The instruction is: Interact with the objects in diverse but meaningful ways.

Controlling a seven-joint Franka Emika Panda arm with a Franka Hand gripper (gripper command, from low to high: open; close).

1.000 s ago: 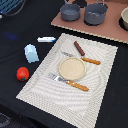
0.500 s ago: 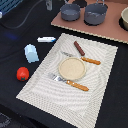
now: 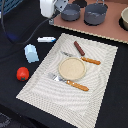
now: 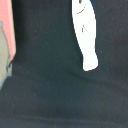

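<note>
In the exterior view my gripper hangs near the top edge, above and just behind the white-and-blue fish. Its fingers are too blurred to tell open from shut. The fish lies flat on the black table, and the wrist view shows the fish, with part of a grey finger at the left edge. A light blue carton block stands nearer the front, and the red tomato ball sits in front of that. The dark brown sausage lies on the striped placemat.
On the placemat sit a round tan plate, a wooden-handled fork and a knife. Behind it, a pink board carries two grey pots. The board's edge shows in the wrist view. A black cable crosses the table.
My gripper has come a little further down into the exterior view above the fish. None of the toys has moved.
</note>
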